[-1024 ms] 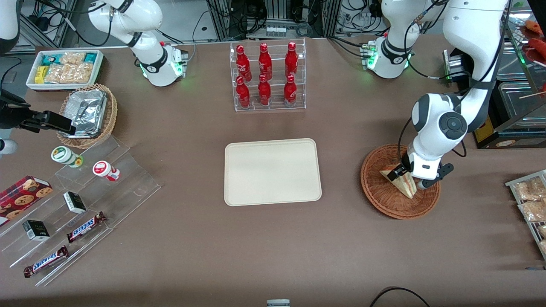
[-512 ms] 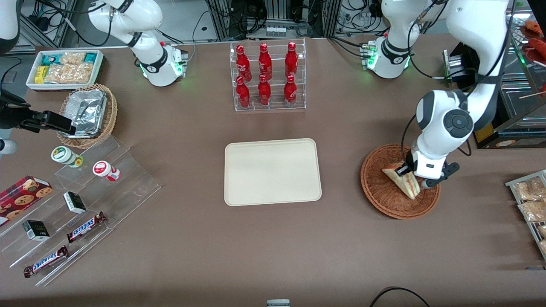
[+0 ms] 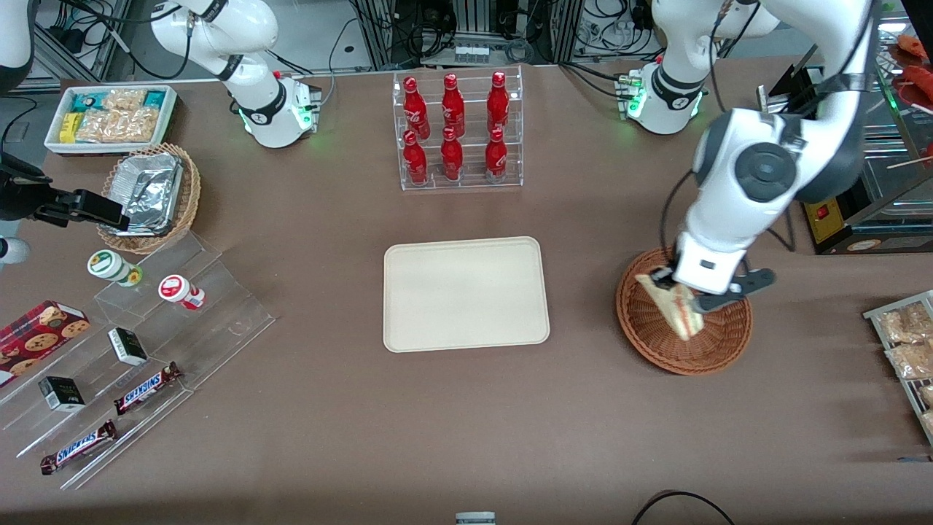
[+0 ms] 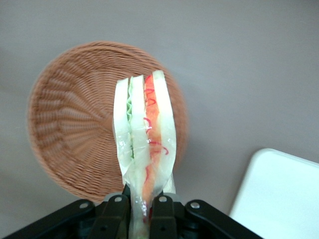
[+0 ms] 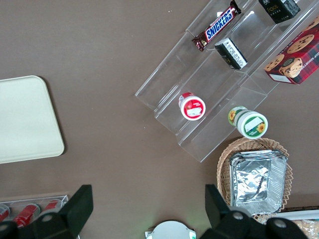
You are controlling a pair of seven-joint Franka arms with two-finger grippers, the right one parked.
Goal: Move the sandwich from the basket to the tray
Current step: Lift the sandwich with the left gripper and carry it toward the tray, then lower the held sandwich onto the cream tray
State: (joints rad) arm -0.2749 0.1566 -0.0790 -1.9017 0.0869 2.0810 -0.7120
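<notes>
The jaws are closed on the narrow end of the sandwich (image 4: pixel 144 134), one finger pressing each bread face, as the left wrist view shows. The gripper (image 3: pixel 681 292) hangs above the basket (image 3: pixel 660 343), toward the working arm's end of the surface (image 3: pixel 466 423). The sandwich (image 3: pixel 672 306) is lifted clear of the wicker and hangs tilted, its wide end pointing down toward the basket floor and nearer the front camera than the gripped end. Its cut edge shows pale bread with a green layer and a red layer under clear wrap. The basket (image 4: pixel 75 129) is round, shallow and reddish-brown, and holds nothing else that can be seen. The tray (image 3: pixel 466 294), cream-beige with rounded corners and a low rim, lies flat at the middle of the surface, well apart from the basket and with nothing on it; one corner of the tray (image 4: pixel 279 199) appears in the left wrist view beside the basket. Farther from the front camera than the tray stands a clear rack of red bottles (image 3: pixel 455 131). Toward the parked arm's end lie a tan wicker basket with foil trays (image 3: pixel 149 197) and clear stepped shelves with snack bars (image 3: pixel 146 350).
</notes>
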